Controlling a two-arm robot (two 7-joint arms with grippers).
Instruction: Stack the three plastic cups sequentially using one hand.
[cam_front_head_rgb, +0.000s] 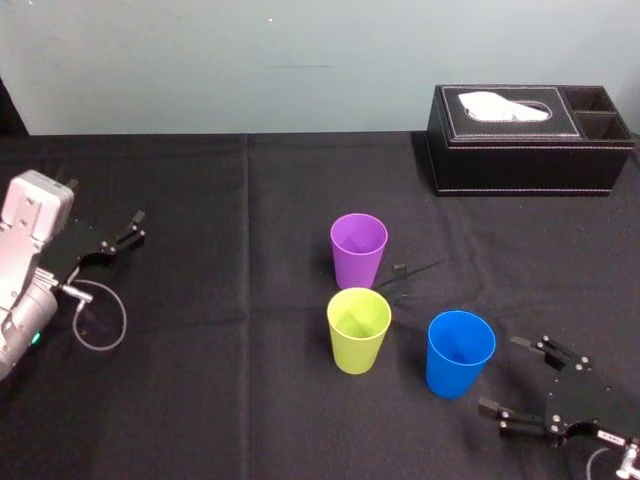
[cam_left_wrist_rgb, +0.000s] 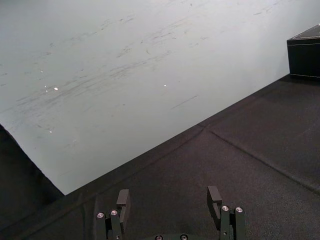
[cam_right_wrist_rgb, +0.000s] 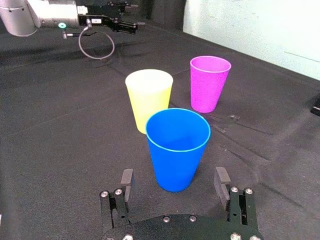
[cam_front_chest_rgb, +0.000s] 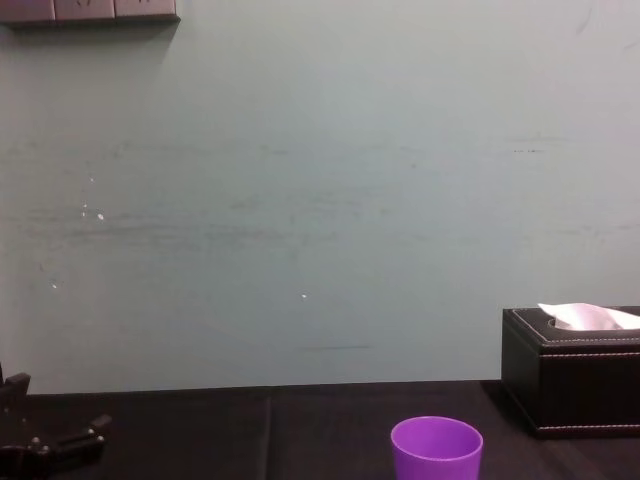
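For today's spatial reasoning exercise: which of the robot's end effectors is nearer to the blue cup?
Right. The right end effector is open close beside the blue cup, not touching; the left end effector is far across the table.

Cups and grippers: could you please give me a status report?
Right gripper open, beside blue cup, not gripping. Left gripper open, parked far left. Purple cup, yellow-green cup upright, unstacked. Tissue box far behind.
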